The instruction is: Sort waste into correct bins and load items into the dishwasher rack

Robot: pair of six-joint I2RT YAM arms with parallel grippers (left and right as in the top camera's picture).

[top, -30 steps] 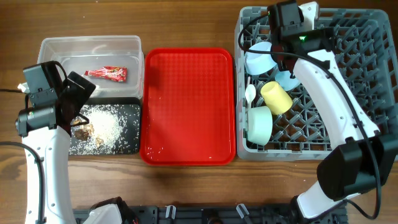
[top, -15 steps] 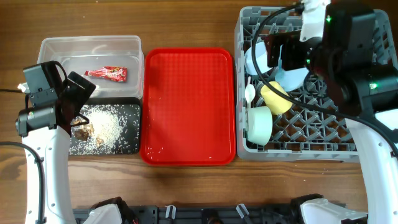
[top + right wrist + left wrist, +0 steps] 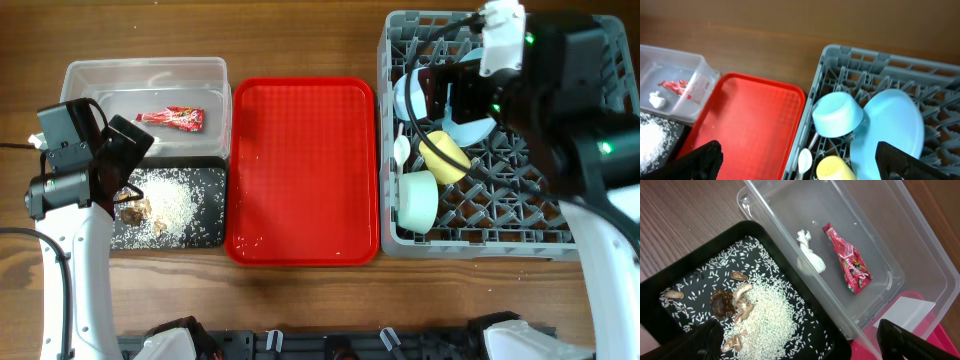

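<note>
The red wrapper [image 3: 172, 118] and white scrap [image 3: 810, 260] lie in the clear tub [image 3: 145, 72]. Rice with brown bits [image 3: 170, 200] is spread in the black tray [image 3: 208, 172]. The grey rack [image 3: 600, 130] holds the light blue bowl [image 3: 410, 97], light blue plate [image 3: 470, 127], yellow cup [image 3: 443, 157], pale green bowl [image 3: 417, 200] and white spoon [image 3: 402, 150]. I cannot make out the fork. My left gripper [image 3: 800, 345] is open and empty above the black tray. My right gripper [image 3: 800, 165] is open and empty, raised high above the rack's left side.
The flat red serving tray [image 3: 303, 170] lies between the bins and the rack, holding only a few specks. The clear tub sits behind the black tray at the left. Bare wooden table shows along the back and front edges.
My right arm has risen from the rack's back left toward the camera and now looms larger over the rack. The left arm and all the objects have not moved.
</note>
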